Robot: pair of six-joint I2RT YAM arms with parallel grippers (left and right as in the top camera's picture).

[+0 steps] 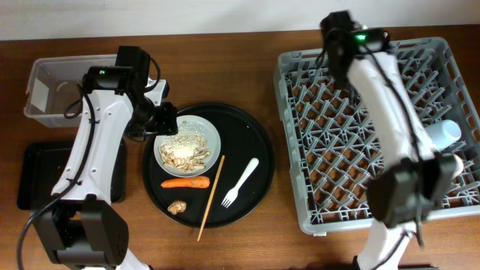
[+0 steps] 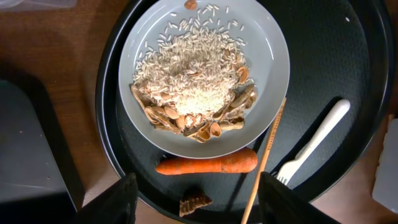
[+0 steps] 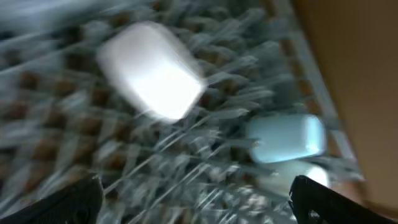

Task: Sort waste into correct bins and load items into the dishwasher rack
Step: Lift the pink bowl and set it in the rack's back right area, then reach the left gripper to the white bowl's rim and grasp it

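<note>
A pale round plate (image 1: 211, 139) of beige rice (image 1: 184, 144) and brown scraps sits on the round black tray (image 1: 255, 135). An orange carrot (image 1: 185, 182), a small brown lump (image 1: 177, 207) and a white fork (image 1: 240, 182) lie beside it. My left gripper (image 1: 161, 120) is open and empty, above the plate's left edge. In the left wrist view I see the plate (image 2: 267, 56), carrot (image 2: 206, 164), lump (image 2: 194, 203), fork (image 2: 314, 143) and my open jaws (image 2: 198, 186). My right gripper (image 1: 442, 166) is open over the grey rack (image 1: 330, 112), near a pale cup (image 1: 442, 135). The blurred right wrist view shows a white cup (image 3: 152, 68), a light-blue cup (image 3: 287, 138) and open jaws (image 3: 193, 199).
A clear tub (image 1: 45, 75) stands at the back left, with a shallow black rectangular tray (image 1: 37, 176) in front of it. A wooden chopstick (image 1: 211, 197) lies on the round tray between carrot and fork, also in the left wrist view (image 2: 264, 168).
</note>
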